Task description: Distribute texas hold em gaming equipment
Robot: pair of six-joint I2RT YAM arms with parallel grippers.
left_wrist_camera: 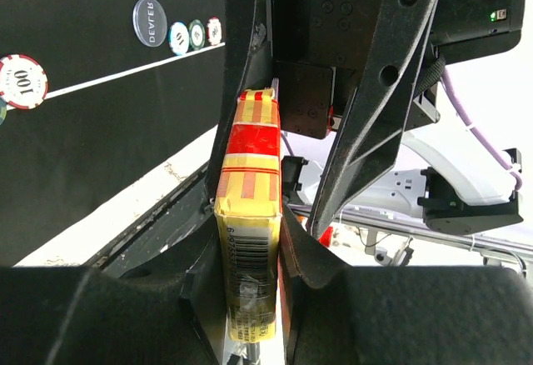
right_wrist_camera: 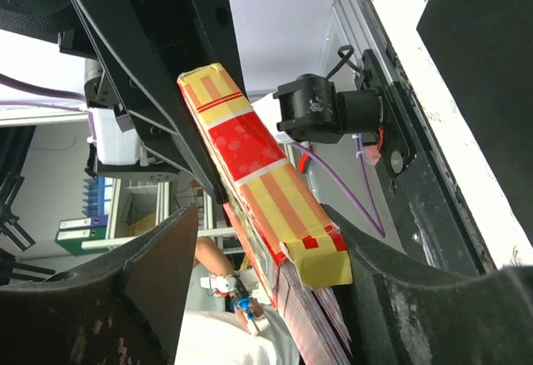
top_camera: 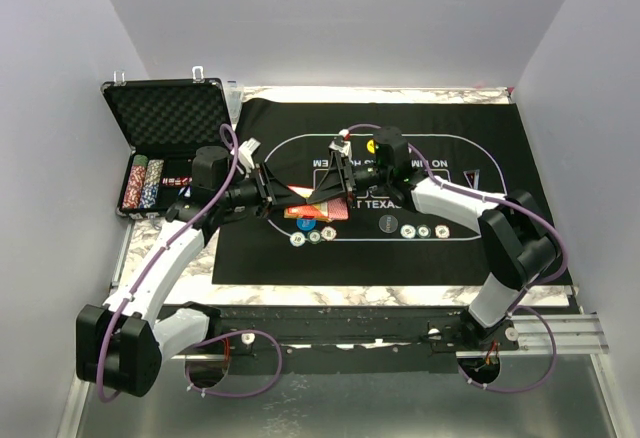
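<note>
1. One red-and-yellow card box [left_wrist_camera: 250, 207] is up off the black mat [top_camera: 480, 253]. The left fingers [left_wrist_camera: 171, 294] pinch it, and the right fingers [right_wrist_camera: 141, 282] stand spread either side of its other end.
2. Six striped chips [top_camera: 424, 231] lie on the mat in two rows of three.
3. One black disc [top_camera: 388, 223] and one yellow disc [top_camera: 372, 145] lie there too.
4. Red-backed cards [top_camera: 338, 210] stick out of the raised box; I cannot tell their number.
5. One open case [top_camera: 165, 113] at the worktop's [top_camera: 300, 296] left holds rows of stacked chips [top_camera: 145, 183].
</note>
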